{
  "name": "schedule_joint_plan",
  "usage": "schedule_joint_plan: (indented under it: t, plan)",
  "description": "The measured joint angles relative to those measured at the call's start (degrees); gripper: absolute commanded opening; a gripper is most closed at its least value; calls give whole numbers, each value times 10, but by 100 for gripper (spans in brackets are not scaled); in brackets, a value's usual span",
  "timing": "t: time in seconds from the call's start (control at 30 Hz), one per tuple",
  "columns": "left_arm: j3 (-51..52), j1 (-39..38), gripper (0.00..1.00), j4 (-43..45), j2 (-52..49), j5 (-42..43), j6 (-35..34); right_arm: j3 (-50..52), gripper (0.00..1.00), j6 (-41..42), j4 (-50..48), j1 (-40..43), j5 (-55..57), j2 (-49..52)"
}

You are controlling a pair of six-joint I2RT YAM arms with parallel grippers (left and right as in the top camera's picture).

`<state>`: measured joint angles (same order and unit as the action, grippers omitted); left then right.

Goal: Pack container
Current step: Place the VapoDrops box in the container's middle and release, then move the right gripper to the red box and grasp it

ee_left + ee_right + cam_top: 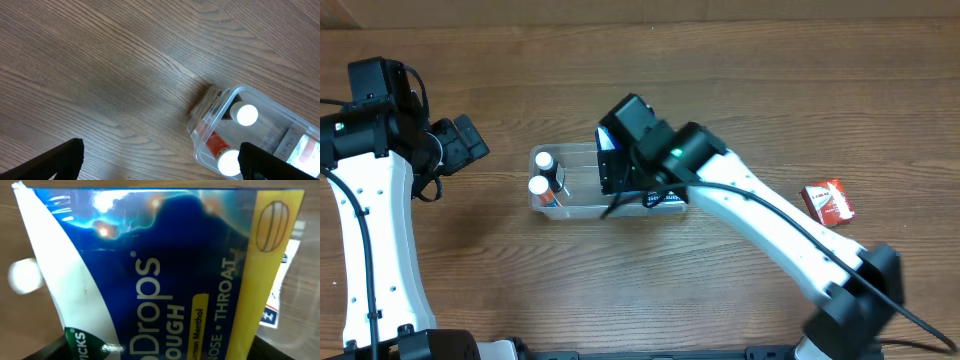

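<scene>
Right gripper (165,352) is clamped on a glossy blue-and-yellow cough-drop packet (170,265), poised over the clear rectangular plastic container (575,209) at mid-table. Two white-capped bottles (538,186) sit in the end nearer the left gripper (160,162), which hangs beside it, jaws spread and empty. A small red cardboard box (828,201) lies well apart.

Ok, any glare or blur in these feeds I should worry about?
Right wrist: the cough-drop bag fills the frame, glossy hot spots near its top, print slightly soft. Left wrist: sharp, but the white bottle caps in the container are blown out. Overhead: even light, right arm hiding part of the container.
</scene>
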<state>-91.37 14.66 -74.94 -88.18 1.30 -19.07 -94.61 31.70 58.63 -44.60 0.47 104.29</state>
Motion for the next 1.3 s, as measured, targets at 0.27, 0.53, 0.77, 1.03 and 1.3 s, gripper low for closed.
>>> schedule_joint_plan:
  t: [0.27,0.53,0.77,1.03,1.3]
  plan:
    - [0,0,100,0,0,0,0,5,68,13,-36,0,0,105]
    - [0,0,100,0,0,0,0,5,100,15,-42,0,3,123]
    - [0,0,100,-2,0,0,3,5,100,15,-9,11,24,121]
    - [0,0,100,-1,0,0,13,-38,100,-79,129,280,170,-139]
    - [0,0,100,4,0,0,14,85,100,-327,155,591,55,-98]
